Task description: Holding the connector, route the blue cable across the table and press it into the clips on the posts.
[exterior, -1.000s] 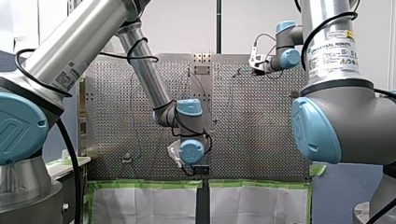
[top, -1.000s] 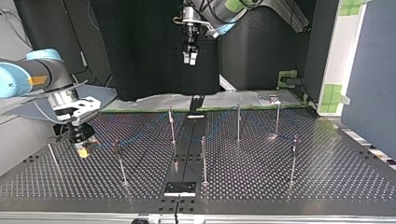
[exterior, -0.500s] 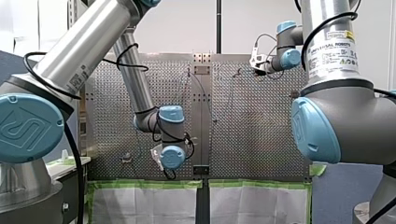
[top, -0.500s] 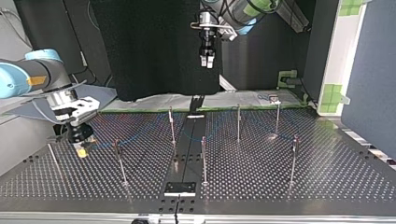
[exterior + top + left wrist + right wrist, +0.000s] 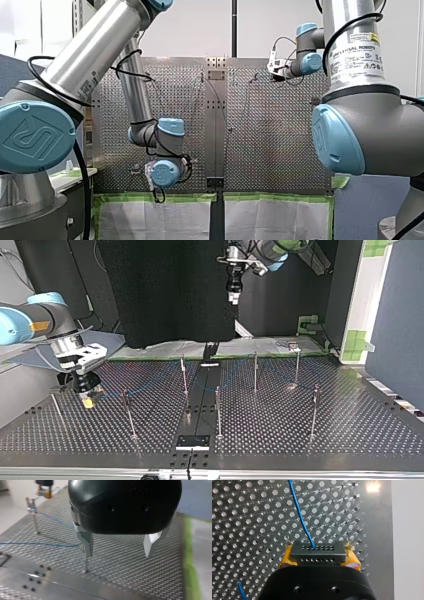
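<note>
A dark grey connector point(image 5: 317, 553) with rows of small holes sits between the yellow pads point(image 5: 286, 556) of my right gripper point(image 5: 319, 557), which is shut on it. The blue cable point(image 5: 299, 512) runs from the connector away over the perforated table. In the top view my right gripper point(image 5: 88, 399) is low over the table at the left, by a thin post point(image 5: 56, 407). My left gripper point(image 5: 233, 296) hangs high above the far side, open and empty. In the left wrist view, its metal fingers point(image 5: 87, 541) stand apart above a post point(image 5: 86, 563), the cable point(image 5: 37, 544) beside it.
Several thin clip posts point(image 5: 255, 371) stand across the perforated table point(image 5: 310, 450). A dark centre strip point(image 5: 200, 405) ends in a small black block point(image 5: 192, 441) at the near edge. A black curtain point(image 5: 165, 290) hangs at the back, with green tape point(image 5: 150, 197) along the table's edge.
My left arm has swung toward the front view's left; in the top view its gripper has moved right and a little higher. My right gripper holds still with the connector.
</note>
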